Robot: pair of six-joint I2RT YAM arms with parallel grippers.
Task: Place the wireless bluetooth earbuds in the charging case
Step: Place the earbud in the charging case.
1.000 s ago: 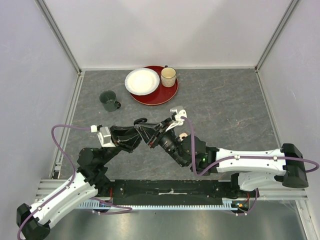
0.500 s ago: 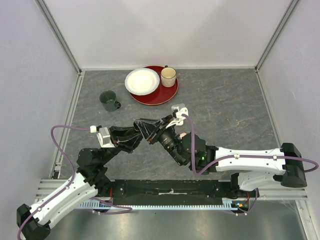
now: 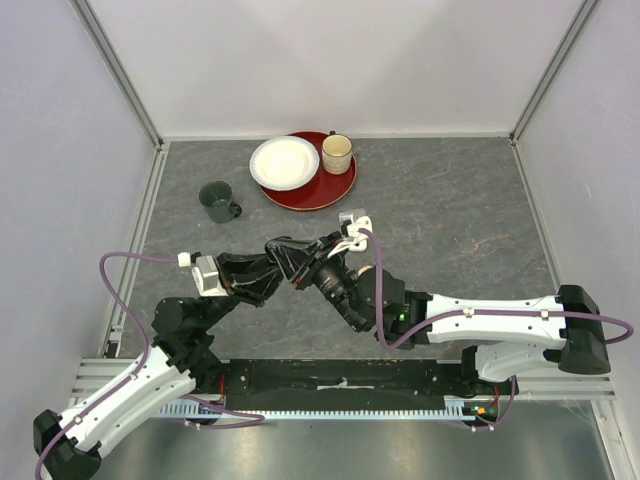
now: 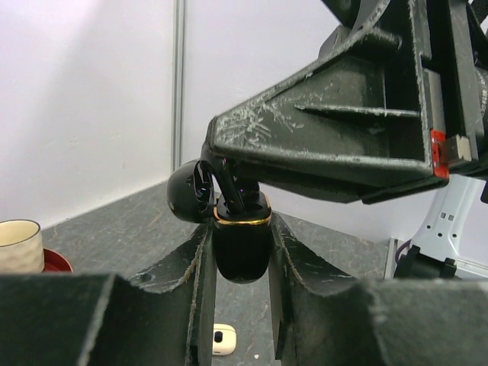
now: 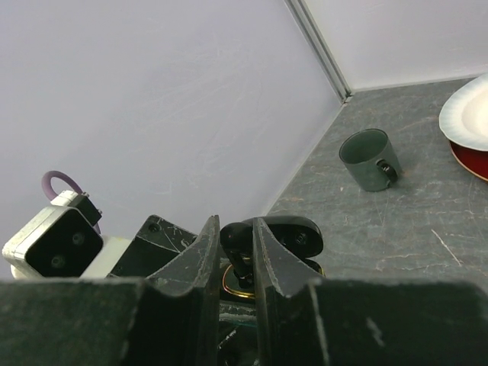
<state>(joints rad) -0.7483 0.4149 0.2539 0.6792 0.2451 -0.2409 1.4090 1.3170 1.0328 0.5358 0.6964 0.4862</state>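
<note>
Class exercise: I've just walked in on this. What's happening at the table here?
Two robot arms work together above the table. The left pincer clamps an open black charging case upright. The right pincer pinches a black earbud over it, stem pointing down into the gold-rimmed opening. The earbud does not look fully seated yet. A small pale item lies on the table beneath.
</note>
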